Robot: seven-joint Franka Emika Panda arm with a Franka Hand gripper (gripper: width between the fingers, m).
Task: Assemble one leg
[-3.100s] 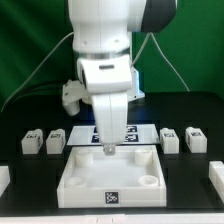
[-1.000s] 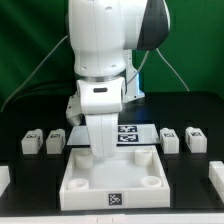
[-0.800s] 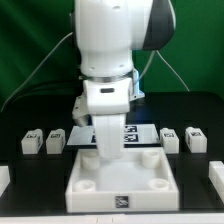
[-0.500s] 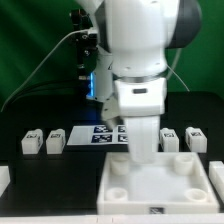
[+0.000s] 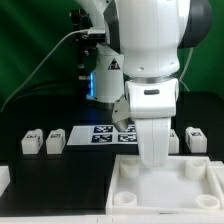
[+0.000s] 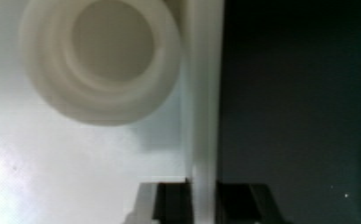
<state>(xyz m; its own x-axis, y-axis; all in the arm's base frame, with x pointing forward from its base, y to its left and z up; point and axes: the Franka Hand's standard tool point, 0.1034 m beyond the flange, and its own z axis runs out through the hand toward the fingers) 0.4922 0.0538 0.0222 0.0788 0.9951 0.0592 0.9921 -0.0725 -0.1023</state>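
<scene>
Small white legs with marker tags stand in a row on the black table: two on the exterior view's left (image 5: 32, 141) (image 5: 56, 139) and one on the right (image 5: 195, 138), with another mostly hidden behind the arm. My gripper (image 5: 152, 160) is down on the back wall of the large white tray (image 5: 168, 192). In the wrist view my gripper (image 6: 198, 196) is shut on the tray's thin wall (image 6: 198, 100), with a dark finger on each side. A round corner socket (image 6: 97, 55) of the tray shows beside the wall. No leg is held.
The marker board (image 5: 103, 133) lies on the table behind the tray. Cables and a blue-lit device (image 5: 98, 75) stand at the back. The tray reaches the exterior view's right and lower edges.
The gripper has moved toward the exterior view's right and front with the tray in it. The tray has slid from the middle to the lower right. The legs have not moved.
</scene>
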